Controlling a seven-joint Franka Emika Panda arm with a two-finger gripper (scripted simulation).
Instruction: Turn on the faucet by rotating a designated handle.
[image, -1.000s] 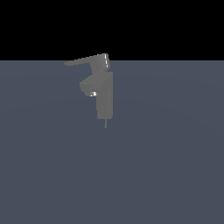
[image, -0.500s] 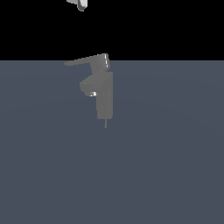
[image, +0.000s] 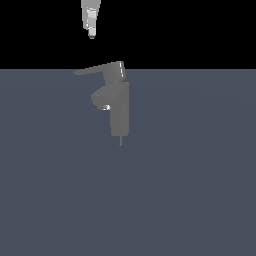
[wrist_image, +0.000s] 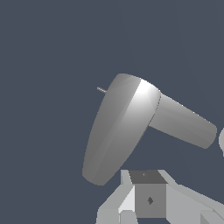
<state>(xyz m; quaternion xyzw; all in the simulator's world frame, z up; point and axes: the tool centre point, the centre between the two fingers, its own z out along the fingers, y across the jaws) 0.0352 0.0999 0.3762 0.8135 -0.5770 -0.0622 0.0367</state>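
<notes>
The faucet (image: 120, 112) is a matte grey upright column in the middle of the exterior view, with a stubby spout (image: 101, 97) toward that view's left. Its handle (image: 97, 69) is a thin blade on top, tapering to a point on the same side. My gripper (image: 91, 34) hangs above the handle's tip, clear of it, fingers pressed together and holding nothing. In the wrist view the handle (wrist_image: 118, 131) appears as a broad tapered blade, the spout (wrist_image: 183, 122) sticks out beside it, and the gripper (wrist_image: 150, 192) sits close to the blade's narrow end.
A flat dark blue-grey floor (image: 200, 190) spreads around the faucet. A thin pin (image: 120, 141) juts from the column's base. Nothing else stands nearby.
The gripper has come down into the exterior view from above, toward the handle's tip. The faucet and handle have not moved.
</notes>
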